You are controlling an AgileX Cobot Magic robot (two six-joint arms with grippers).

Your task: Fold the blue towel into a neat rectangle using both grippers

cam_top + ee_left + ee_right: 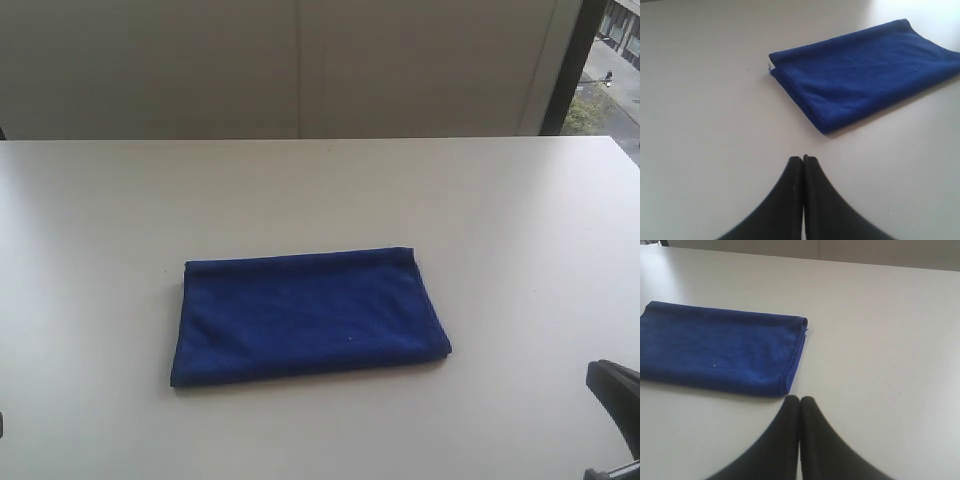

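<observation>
The blue towel (308, 318) lies folded into a flat rectangle near the middle of the white table (320, 190). It also shows in the left wrist view as the blue towel (860, 70) and in the right wrist view as the blue towel (720, 347). My left gripper (803, 159) is shut and empty, over bare table. My right gripper (800, 399) is shut and empty too, its tips above the table and well away from the towel. In the exterior view only a black part of the right arm (615, 395) shows at the lower right edge.
A pale wall (300, 65) rises behind the table's far edge. A dark window frame (575, 65) stands at the back right, with the street outside. Bare table surrounds the towel on all sides.
</observation>
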